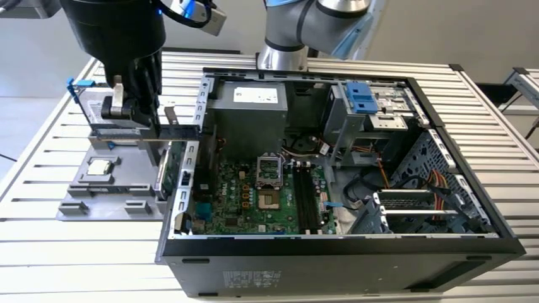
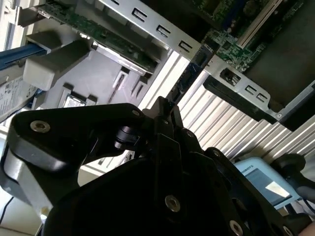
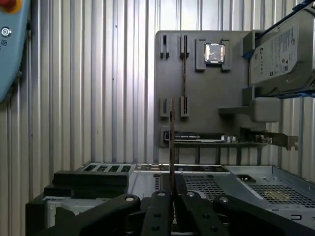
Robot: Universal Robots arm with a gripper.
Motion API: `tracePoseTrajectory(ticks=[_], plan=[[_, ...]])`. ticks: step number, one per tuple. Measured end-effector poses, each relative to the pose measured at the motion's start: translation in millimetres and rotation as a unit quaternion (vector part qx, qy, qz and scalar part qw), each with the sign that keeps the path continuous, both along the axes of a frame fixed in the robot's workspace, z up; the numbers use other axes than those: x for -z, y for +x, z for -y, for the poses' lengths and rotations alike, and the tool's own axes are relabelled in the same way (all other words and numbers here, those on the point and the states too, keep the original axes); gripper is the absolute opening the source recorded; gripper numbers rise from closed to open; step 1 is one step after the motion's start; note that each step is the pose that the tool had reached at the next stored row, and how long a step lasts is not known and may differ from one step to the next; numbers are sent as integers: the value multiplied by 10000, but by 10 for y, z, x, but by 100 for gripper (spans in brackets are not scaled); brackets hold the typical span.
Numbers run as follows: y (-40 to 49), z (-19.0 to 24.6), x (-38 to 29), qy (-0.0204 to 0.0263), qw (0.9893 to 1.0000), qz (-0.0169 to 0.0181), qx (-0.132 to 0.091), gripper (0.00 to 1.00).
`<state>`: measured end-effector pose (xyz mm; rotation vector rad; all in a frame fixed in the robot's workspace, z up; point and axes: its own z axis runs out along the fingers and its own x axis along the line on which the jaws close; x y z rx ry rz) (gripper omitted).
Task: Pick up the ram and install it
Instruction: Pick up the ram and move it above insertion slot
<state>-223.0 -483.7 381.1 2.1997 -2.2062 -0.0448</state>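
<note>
Dark and slim, the ram (image 1: 181, 131) hangs pinched in the clenched gripper (image 1: 135, 126) above the grey tray (image 1: 76, 208), on the exterior view's left of the case wall (image 1: 201, 113); level, firm carriage should clear that wall.

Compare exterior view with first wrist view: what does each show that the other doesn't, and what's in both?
Exterior view, not first wrist: the open case's motherboard, the power supply and the arm's base.

First wrist view, not exterior: a light-blue device with a red button.

Both: the claw shut on the ram, which is seen edge-on in the first wrist view. Both also show the grey tray holding the processor chip, and the slatted table.
</note>
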Motion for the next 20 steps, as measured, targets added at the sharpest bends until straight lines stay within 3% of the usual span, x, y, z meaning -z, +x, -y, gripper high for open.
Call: tracePoseTrajectory(ticks=[1, 20], plan=[[69, 0, 0, 0, 10000, 0, 0, 0], [425, 0, 0, 0, 10000, -3, 0, 0]])
